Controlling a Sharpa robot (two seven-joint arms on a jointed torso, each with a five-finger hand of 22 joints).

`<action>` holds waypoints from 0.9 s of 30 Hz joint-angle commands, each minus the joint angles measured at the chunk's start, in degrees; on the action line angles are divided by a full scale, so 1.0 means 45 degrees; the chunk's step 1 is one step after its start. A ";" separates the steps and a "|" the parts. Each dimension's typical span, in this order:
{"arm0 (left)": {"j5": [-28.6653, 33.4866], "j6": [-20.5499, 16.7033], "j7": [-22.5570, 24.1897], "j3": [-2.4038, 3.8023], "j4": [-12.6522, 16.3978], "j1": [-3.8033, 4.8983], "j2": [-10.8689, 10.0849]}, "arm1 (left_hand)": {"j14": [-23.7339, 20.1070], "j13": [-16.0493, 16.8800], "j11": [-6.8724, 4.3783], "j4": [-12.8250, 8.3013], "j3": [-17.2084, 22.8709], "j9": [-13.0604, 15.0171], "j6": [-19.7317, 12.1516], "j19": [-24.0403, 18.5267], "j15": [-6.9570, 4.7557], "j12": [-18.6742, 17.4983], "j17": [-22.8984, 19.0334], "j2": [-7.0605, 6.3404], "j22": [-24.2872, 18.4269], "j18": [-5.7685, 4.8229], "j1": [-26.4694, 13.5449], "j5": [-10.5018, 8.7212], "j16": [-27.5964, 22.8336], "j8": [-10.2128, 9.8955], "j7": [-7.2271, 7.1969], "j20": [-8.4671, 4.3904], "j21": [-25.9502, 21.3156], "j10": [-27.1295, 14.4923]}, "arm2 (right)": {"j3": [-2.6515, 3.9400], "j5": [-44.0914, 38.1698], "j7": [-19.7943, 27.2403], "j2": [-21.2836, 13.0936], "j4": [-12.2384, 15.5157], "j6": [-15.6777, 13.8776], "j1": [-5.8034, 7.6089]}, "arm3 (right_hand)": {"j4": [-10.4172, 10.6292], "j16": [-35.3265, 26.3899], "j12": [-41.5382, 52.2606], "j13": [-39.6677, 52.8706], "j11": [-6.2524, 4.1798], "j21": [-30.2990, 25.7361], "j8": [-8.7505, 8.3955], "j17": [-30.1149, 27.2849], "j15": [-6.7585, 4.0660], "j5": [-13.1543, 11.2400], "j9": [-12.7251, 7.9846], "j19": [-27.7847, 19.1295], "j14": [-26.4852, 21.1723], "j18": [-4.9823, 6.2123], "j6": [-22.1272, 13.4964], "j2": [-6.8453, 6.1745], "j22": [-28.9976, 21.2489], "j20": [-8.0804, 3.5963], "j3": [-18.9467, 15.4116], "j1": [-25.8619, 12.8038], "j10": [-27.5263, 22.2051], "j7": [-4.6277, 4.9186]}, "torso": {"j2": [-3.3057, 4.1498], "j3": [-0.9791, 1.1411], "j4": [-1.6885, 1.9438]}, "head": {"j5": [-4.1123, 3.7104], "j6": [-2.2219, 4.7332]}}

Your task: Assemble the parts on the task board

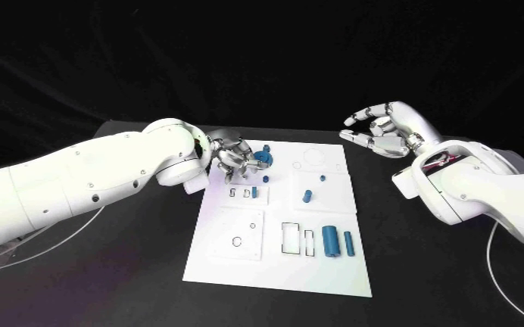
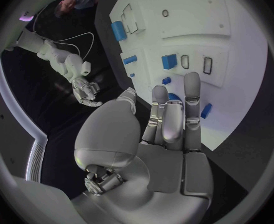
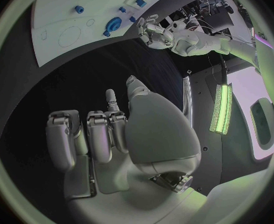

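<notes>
Lying in the centre of the head view, the task board is sitting flat on the black table, its long side running from the middle of the frame toward the lower edge. Small blue parts are resting on it: a short one near the board's middle, a larger blue cylinder and a slimmer one standing side by side toward the lower right of the plate, just right of a rectangular outline. Another blue part is sitting at the board's upper left corner, below the fingertips of the left hand.

The left hand is reaching in from the left of the frame and hovering over that upper left corner. Its fingers are curled above the blue part there; they are not gripping it. In the left wrist view the same fingers are extending over the white plate, with a blue piece showing beside them.

The right hand is hanging at the upper right, clear of the board, fingers curled loosely and apart, holding nothing.
</notes>
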 commanded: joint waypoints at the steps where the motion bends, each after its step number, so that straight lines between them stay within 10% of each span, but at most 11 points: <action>1: -0.1583 0.1048 -0.1540 -0.0070 -0.0166 0.0117 0.0259 | 0.0253 -0.0260 0.0019 -0.0005 -0.0027 0.0115 -0.0209 0.0321 0.0011 -0.0191 0.0516 0.0216 0.0500 0.0122 0.0150 0.0013 0.0417 0.0088 -0.0006 -0.0020 0.0294 -0.0194 | -0.0007 0.0102 -0.0081 -0.0090 0.0019 0.0317 0.0001 | 0.0064 -0.0064 -0.0059 0.2322 -0.0097 -0.0084 0.0072 0.2416 -0.0119 0.0063 0.0011 0.0910 0.1118 0.0130 0.0063 -0.0042 0.2788 -0.0068 -0.0003 -0.0035 0.0331 -0.0031 | -0.0022 0.0038 0.0010 | -0.0014 -0.0040; 2: -0.1689 0.1097 -0.1590 -0.0086 -0.0194 0.0136 0.0305 | 0.0309 -0.0266 0.0021 -0.0005 -0.0029 0.0130 -0.0224 0.0409 0.0009 -0.0189 0.0647 0.0227 0.0654 0.0096 0.0169 0.0017 0.0531 0.0099 -0.0006 -0.0023 0.0390 -0.0194 | -0.0009 0.0087 -0.0103 -0.0105 0.0014 0.0322 0.0001 | 0.0065 -0.0066 -0.0067 0.2313 -0.0098 -0.0093 0.0073 0.2407 -0.0120 0.0062 0.0012 0.0905 0.1116 0.0132 0.0058 -0.0046 0.2782 -0.0069 -0.0007 -0.0040 0.0323 -0.0031 | -0.0019 0.0041 0.0010 | -0.0012 -0.0053; 3: -0.1864 0.1191 -0.1662 -0.0109 -0.0233 0.0164 0.0374 | 0.0603 -0.0302 0.0003 -0.0017 -0.0131 0.0256 -0.0303 0.2804 -0.0051 -0.0156 0.1435 0.0256 0.5118 -0.0653 0.0242 0.0027 0.1221 0.0195 -0.0010 -0.0051 0.3105 -0.0212 | -0.0012 0.0067 -0.0136 -0.0125 0.0005 0.0328 0.0001 | 0.0065 -0.0066 -0.0067 0.2313 -0.0098 -0.0093 0.0073 0.2407 -0.0120 0.0062 0.0012 0.0905 0.1116 0.0132 0.0058 -0.0046 0.2782 -0.0069 -0.0007 -0.0040 0.0323 -0.0031 | -0.0011 0.0031 0.0009 | -0.0005 -0.0057; 5: -0.2113 0.1341 -0.1759 -0.0138 -0.0278 0.0202 0.0475 | 0.0959 -0.0063 -0.0034 0.0002 -0.0224 0.0359 -0.0349 0.3498 -0.0067 0.0145 0.2674 0.0318 0.6381 -0.0837 0.0312 0.0034 0.2253 0.0272 -0.0042 -0.0170 0.3944 -0.0016 | -0.0017 0.0037 -0.0180 -0.0156 -0.0009 0.0335 0.0000 | 0.0066 -0.0065 -0.0069 0.2310 -0.0099 -0.0100 0.0074 0.2411 -0.0122 0.0062 0.0013 0.0901 0.1117 0.0134 0.0051 -0.0049 0.2777 -0.0072 -0.0011 -0.0047 0.0320 -0.0031 | 0.0004 0.0027 -0.0005 | 0.0028 -0.0072; 14: -0.2541 0.1878 -0.1969 -0.0183 -0.0289 0.0259 0.0762 | 0.1165 0.1740 -0.0198 0.0015 -0.0691 0.0757 -0.0071 0.4121 -0.0188 0.1934 0.3471 0.0534 0.8217 -0.1127 0.0089 -0.0021 0.2920 0.0751 -0.0239 -0.0281 0.5007 0.1215 | -0.0035 -0.0110 -0.0339 -0.0184 -0.0092 0.0387 -0.0007 | 0.0067 -0.0067 -0.0057 0.2325 -0.0102 -0.0089 0.0074 0.2406 -0.0124 0.0064 0.0014 0.0908 0.1116 0.0131 0.0037 -0.0055 0.2785 -0.0075 -0.0017 -0.0056 0.0335 -0.0032 | 0.0022 0.0014 0.0019 | 0.0019 -0.0124; 27: -0.2884 0.2799 -0.2183 -0.0271 -0.0445 0.0264 0.1134 | 0.1203 0.2382 -0.0343 0.0020 -0.1291 0.1434 0.0038 0.4179 -0.0299 0.2620 0.3624 0.0734 0.8678 -0.1191 -0.0315 -0.0126 0.3054 0.1363 -0.0412 -0.0372 0.5290 0.1531 | -0.0042 -0.0229 -0.0493 -0.0191 -0.0137 0.0441 -0.0013 | 0.0066 -0.0072 -0.0059 0.2323 -0.0104 -0.0112 0.0077 0.2387 -0.0128 0.0070 0.0017 0.0895 0.1111 0.0137 0.0021 -0.0060 0.2769 -0.0080 -0.0023 -0.0066 0.0334 -0.0033 | 0.0036 0.0013 -0.0014 | 0.0022 -0.0253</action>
